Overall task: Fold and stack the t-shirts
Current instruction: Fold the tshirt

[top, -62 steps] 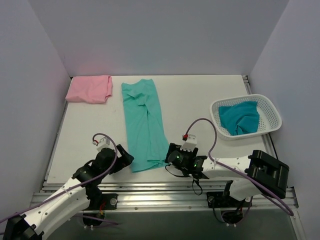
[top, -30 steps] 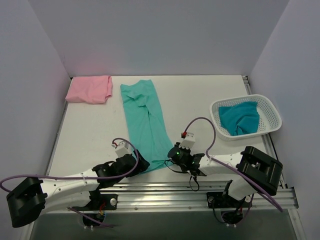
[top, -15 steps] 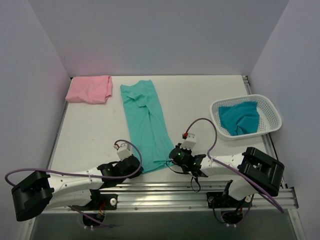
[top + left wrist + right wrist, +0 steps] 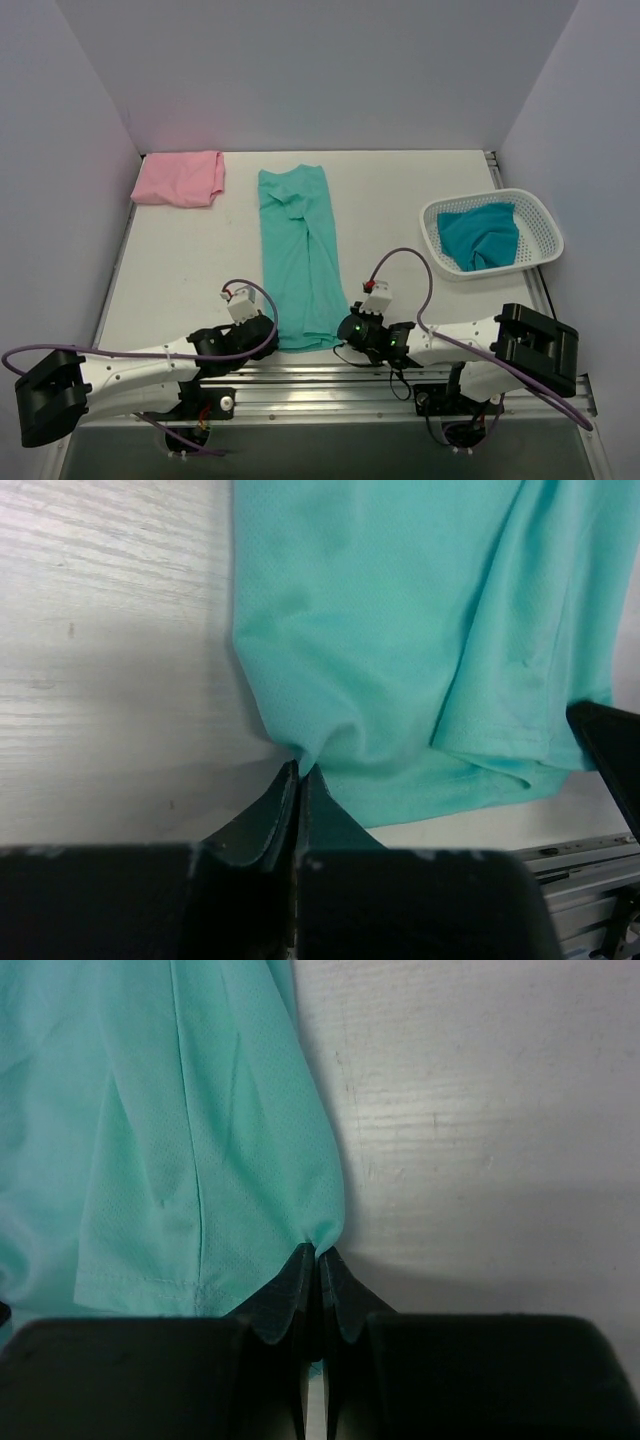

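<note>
Pinching the near hem of the mint-green t-shirt (image 4: 300, 262), your left claw (image 4: 299, 771) is clamped on its left end and your right claw (image 4: 318, 1254) on its right end, with cloth puckering just ahead of each pair of tips. Gripping both ends looks meant to let you carry the hem over the shirt, which lies as a long strip on the surface (image 4: 400, 200) ahead of both claws. No brand, label or writing is readable.

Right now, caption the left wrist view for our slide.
Left claw pinching the light mint-green cloth t-shirt by its edge on a white table.
</note>
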Robot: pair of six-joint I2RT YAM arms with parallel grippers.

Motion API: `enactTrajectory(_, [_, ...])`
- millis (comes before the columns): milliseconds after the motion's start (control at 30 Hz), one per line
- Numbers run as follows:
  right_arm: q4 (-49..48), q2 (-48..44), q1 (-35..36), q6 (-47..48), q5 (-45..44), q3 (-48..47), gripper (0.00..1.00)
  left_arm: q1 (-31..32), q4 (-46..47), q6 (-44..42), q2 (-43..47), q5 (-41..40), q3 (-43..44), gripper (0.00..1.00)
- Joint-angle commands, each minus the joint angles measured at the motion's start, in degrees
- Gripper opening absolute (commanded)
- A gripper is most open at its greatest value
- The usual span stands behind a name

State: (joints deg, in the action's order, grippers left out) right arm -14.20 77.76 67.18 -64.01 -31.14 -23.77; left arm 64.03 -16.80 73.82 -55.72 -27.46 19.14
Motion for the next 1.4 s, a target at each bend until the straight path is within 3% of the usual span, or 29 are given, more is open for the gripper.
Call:
enactTrajectory(0, [7.5, -2.1, 2.9, -3.8, -3.0, -0.7, 0.00, 0.2, -5.6, 0.5, 1.4, -3.1, 2.7, 0.02])
enactTrajectory(167, [8.8, 0.7, 8.0, -7.2, -3.6, -3.6, 0.00, 0.2, -8.2, -0.2, 2.5, -3.7, 4.2, 0.02])
enactTrajectory(300, [16.8, 6.3, 10.5, -9.7, -6.7, -10.1, 0.00, 0.2, -10.5, -0.8, 4.2, -4.2, 5.6, 0.02])
enactTrajectory(633, [25.1, 7.0, 10.1, -8.2, -14.6, -18.4, 0.00, -0.9, -14.8, -4.5, 7.3, -9.6, 9.6, 0.02])
enactTrajectory(767, [26.8, 6.3, 7.5, -5.3, -16.9, -21.4, 0.00, -4.3, -15.8, -9.0, 7.2, -11.0, 14.1, 0.02])
enactTrajectory(1000, [26.3, 6.3, 2.2, 0.9, -18.1, -25.5, 0.00, -14.4, -9.4, -20.1, 6.0, -8.0, 17.8, 0.02])
enactTrajectory(1367, [20.5, 12.3, -6.6, 10.0, -16.4, -31.5, 0.00, -25.3, 5.9, -26.6, -9.6, 1.2, 24.6, 0.02])
